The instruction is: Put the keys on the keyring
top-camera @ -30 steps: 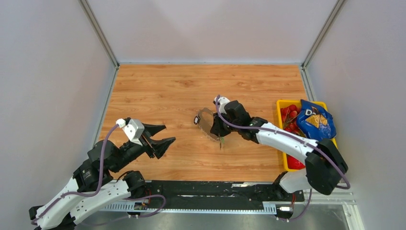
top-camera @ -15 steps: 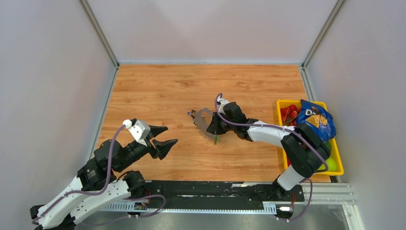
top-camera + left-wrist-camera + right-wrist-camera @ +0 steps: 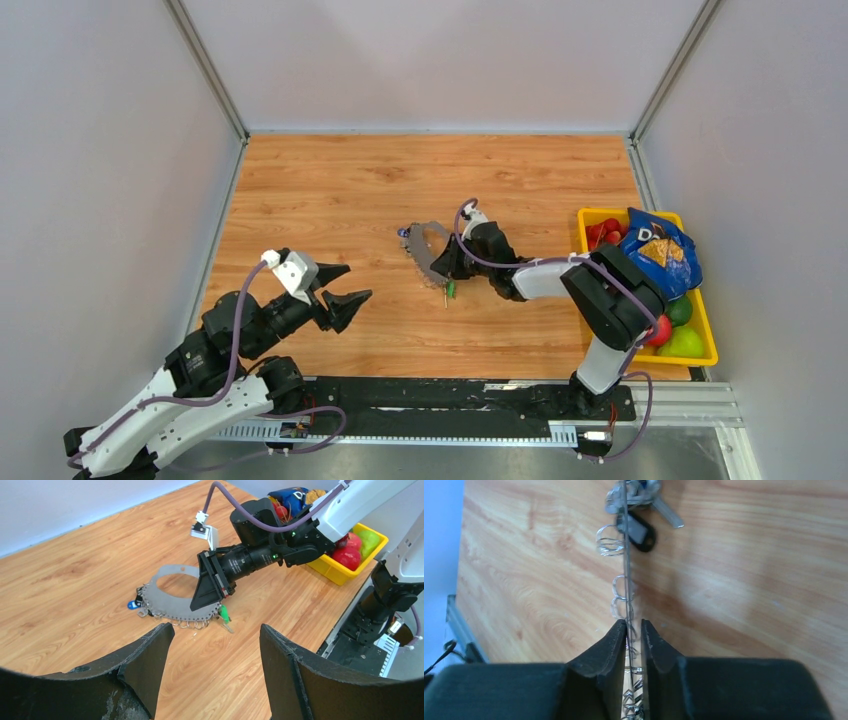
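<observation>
The worktop (image 3: 330, 180) is marked by a warm orange-brown wood grain. The keyring (image 3: 170, 607) is coloured silver-grey, with a green tag (image 3: 224, 614), a blue key head (image 3: 133, 604) and a black key tag (image 3: 640, 530). The left end effector (image 3: 352, 283) and right end effector (image 3: 440, 268) are finished in black. A yellow bin (image 3: 598, 212) and a blue bag (image 3: 655, 258) are seen.

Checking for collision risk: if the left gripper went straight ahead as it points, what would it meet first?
Probably the raised right arm, above the keyring; depth is uncertain.

The worktop (image 3: 330, 190) lies open along its far and left edges. A bin (image 3: 596, 212) and the right arm (image 3: 545, 278) block the right.
</observation>
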You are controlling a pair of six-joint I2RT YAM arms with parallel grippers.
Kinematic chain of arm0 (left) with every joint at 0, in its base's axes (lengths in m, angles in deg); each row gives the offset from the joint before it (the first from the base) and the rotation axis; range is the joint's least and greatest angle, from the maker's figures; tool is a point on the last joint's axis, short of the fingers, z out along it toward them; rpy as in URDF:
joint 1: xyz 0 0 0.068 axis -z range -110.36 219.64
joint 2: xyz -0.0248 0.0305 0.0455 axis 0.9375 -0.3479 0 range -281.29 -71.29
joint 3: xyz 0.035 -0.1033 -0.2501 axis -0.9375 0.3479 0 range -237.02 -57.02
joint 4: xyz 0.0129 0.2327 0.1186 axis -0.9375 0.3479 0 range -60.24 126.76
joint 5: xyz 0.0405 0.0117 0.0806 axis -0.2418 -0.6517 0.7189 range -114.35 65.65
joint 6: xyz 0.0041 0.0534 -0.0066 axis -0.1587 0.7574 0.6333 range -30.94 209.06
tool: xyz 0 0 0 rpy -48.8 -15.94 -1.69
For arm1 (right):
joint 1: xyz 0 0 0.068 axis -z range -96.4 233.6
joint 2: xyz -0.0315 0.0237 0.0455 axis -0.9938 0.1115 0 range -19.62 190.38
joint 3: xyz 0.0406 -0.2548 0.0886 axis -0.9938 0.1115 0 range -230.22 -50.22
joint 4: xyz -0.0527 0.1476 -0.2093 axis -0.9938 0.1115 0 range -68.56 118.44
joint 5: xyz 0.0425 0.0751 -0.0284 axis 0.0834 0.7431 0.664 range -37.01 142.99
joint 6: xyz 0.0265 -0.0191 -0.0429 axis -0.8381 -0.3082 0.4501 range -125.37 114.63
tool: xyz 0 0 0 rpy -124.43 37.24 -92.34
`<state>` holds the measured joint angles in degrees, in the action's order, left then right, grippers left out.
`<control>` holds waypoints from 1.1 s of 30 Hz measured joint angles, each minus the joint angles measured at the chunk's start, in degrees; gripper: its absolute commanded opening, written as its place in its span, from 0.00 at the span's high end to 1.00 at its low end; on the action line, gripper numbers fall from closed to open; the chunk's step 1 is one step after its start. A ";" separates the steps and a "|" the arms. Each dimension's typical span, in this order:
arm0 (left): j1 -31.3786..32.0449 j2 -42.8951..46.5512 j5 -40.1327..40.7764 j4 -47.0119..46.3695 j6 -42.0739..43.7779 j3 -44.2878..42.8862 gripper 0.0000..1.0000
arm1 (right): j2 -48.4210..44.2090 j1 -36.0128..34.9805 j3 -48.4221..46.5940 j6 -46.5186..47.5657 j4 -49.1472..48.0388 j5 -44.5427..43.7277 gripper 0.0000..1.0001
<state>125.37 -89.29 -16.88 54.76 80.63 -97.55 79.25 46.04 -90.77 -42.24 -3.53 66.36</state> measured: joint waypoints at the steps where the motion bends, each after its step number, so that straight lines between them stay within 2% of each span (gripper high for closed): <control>1: 0.00 0.04 0.24 0.04 0.02 0.04 0.26 | 0.50 0.26 0.02 -0.33 -0.63 -0.87 0.61; 3: 0.00 0.28 0.70 0.09 0.04 0.13 0.26 | 1.42 1.07 0.15 -0.83 -0.61 -2.78 0.49; 6: 0.00 0.79 1.31 0.07 0.02 0.39 0.25 | 1.60 2.29 0.59 -1.40 -0.94 -4.44 0.41; 12: 0.00 0.87 2.21 0.11 0.04 0.52 0.25 | -1.66 2.78 0.79 -0.50 2.51 -8.81 0.29; 17: 0.00 0.87 2.75 0.11 0.04 0.52 0.23 | -11.21 2.78 1.95 1.66 10.05 -15.04 0.22; 20: 0.00 0.92 2.99 0.09 0.02 0.52 0.17 | -20.22 2.78 2.03 3.91 15.43 -19.98 0.01; 23: 0.00 0.92 3.17 0.09 0.00 0.52 0.08 | -29.77 2.78 2.03 6.19 19.78 -24.35 0.00; 24: 0.00 0.92 3.19 0.11 0.02 0.52 0.02 | -32.72 2.78 1.95 7.13 21.05 -25.40 0.00; 27: 0.00 0.85 3.48 0.13 -0.07 0.52 0.00 | -39.89 2.78 1.27 9.22 24.70 -28.46 0.00; 33: 0.00 -0.13 5.64 0.13 -0.20 0.52 0.00 | -47.41 2.78 0.94 12.13 30.45 -33.73 0.00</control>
<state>125.37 -89.42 -11.24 54.89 80.43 -97.03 31.84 48.81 -89.83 -30.11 26.92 32.63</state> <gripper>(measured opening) 0.997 0.997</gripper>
